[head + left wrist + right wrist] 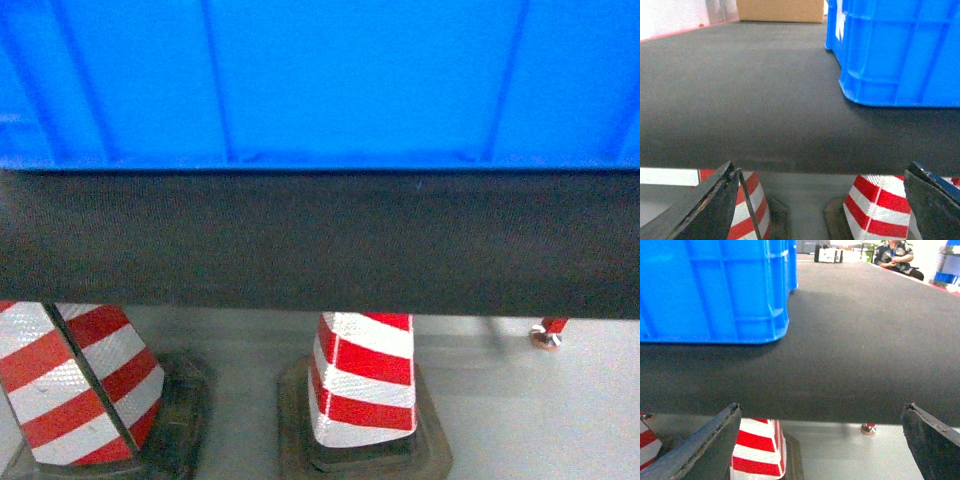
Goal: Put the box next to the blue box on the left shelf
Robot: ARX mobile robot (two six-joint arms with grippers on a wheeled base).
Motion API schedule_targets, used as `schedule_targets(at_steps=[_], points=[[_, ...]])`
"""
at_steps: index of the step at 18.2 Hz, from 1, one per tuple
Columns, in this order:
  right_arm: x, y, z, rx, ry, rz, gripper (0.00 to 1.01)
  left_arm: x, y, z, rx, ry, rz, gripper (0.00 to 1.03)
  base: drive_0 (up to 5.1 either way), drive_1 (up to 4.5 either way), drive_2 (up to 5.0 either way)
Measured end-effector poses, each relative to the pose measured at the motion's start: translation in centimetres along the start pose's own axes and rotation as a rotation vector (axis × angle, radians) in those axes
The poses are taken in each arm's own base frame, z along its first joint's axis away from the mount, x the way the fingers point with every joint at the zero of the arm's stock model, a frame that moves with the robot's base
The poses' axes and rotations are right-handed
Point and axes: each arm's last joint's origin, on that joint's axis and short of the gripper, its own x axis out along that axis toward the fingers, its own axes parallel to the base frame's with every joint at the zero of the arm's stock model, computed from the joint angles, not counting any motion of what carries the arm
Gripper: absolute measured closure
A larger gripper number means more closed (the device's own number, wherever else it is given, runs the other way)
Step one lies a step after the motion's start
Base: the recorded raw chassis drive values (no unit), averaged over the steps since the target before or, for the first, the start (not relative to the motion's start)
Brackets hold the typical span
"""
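Blue box rests on dark shelf.

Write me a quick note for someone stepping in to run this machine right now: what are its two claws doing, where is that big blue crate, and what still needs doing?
Left gripper: open, holding nothing.
Right gripper: open, holding nothing.
The large bright-blue plastic crate sits on the dark grey mat-covered surface, near its front edge; both grippers are below that edge, apart from the crate.
Red-and-white striped traffic cones stand on the floor underneath.
Done: nothing visible yet.
Left: grasp the crate and take it to the left shelf; no shelf is in view.
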Motion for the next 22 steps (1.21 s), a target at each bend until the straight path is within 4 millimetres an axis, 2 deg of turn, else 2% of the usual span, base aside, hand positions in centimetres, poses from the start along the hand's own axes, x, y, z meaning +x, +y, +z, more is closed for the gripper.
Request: schedule_targets(at_steps=[22], points=[[0.0,0.0,-0.01,0.001,0.001,-0.001,0.03,0.0,0.0,0.0,0.0,0.0,0.0,0.05,0.0,0.0,0.0]])
